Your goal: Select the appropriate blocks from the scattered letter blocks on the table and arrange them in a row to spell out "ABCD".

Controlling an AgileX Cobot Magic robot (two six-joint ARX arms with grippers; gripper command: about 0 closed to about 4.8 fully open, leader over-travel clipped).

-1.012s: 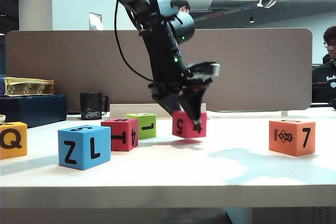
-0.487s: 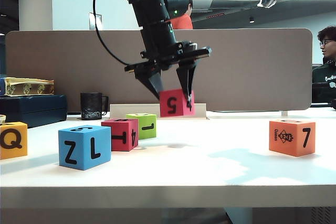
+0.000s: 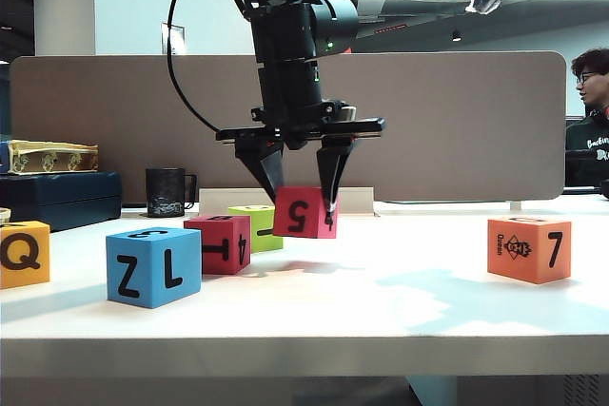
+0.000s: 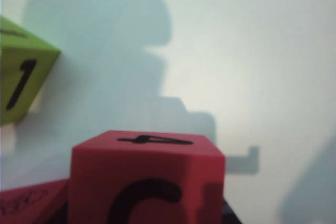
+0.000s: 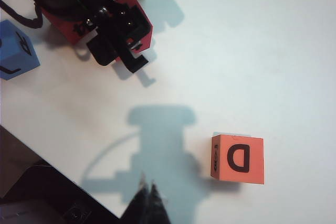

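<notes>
My left gripper (image 3: 298, 199) is clamped on a pink block (image 3: 304, 212), one finger on each side, and holds it in the air over the table (image 3: 381, 301), near the middle. I think the block is light, soft foam, so it may squash a bit. The flat sides are the best place to hold it.

Going left to right, I count six blocks: the yellow Q block (image 3: 23, 253), the blue block (image 3: 153, 266), a pink block (image 3: 218, 242), the green block (image 3: 257, 225) behind it, my pink block, and the orange block (image 3: 529, 248) far right. Two are the same color.

My right gripper (image 5: 149, 198) hangs above the table near the orange block, fingers together, holding nothing.
</notes>
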